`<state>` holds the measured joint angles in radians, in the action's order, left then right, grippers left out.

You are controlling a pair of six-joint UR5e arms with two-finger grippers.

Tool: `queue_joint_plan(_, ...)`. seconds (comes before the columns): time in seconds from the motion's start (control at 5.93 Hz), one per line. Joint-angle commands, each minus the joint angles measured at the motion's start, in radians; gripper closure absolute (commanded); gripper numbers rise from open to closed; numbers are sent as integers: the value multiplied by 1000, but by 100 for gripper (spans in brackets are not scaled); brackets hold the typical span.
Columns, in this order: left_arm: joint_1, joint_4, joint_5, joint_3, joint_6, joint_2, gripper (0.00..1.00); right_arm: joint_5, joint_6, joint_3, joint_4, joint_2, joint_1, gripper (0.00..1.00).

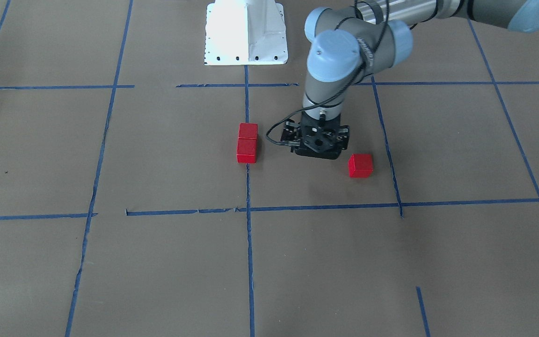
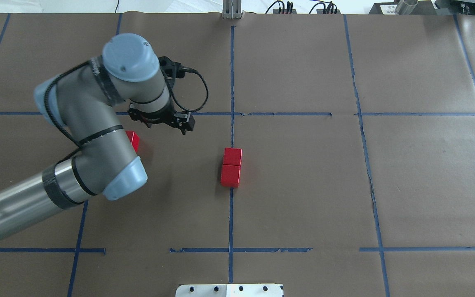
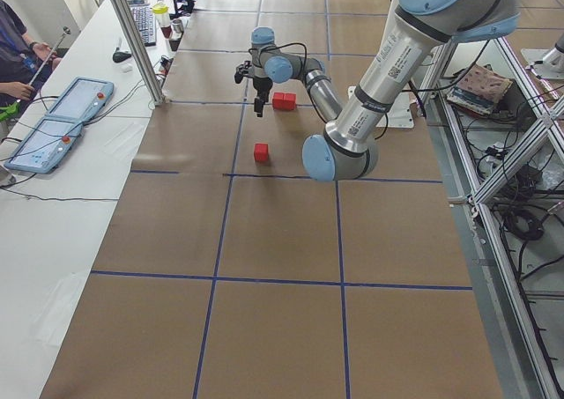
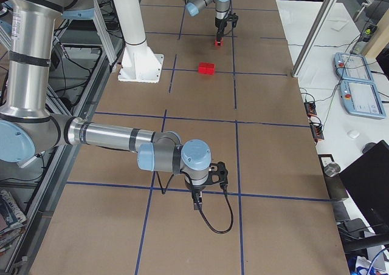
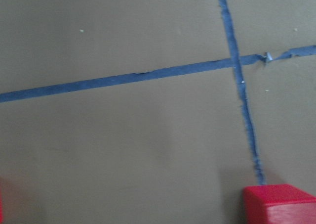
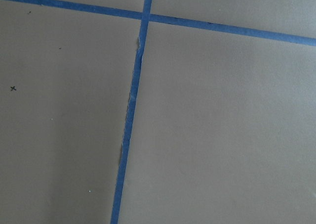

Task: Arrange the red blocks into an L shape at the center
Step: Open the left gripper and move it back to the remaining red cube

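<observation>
2 red blocks touch in-line on ctr line, leg done. 3rd block loose at their 9 o'clock, overhead, not yet joined. L gripper hovers near it; spread wide.

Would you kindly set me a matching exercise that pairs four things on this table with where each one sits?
Things:
1. pair of touching red blocks
2. lone red block
3. left gripper
4. white base

Places:
A. at the top of the front-facing view
B. over bare brown paper, between the blocks
C. on the long blue tape line
D. by itself, on the robot's left side

Pairs: 1-C, 2-D, 3-B, 4-A
</observation>
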<state>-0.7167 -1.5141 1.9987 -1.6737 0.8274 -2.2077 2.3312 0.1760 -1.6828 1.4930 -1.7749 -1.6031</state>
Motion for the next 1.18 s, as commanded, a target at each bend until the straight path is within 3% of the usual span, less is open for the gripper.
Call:
queue_joint_plan(0.0, -81, -93, 46, -21, -94, 144, 0, 2, -1, 0, 0, 0, 0, 0)
queue_joint_plan(1.01, -6, -116, 43, 55, -73, 154, 0, 2, -1, 0, 1, 0, 2, 0)
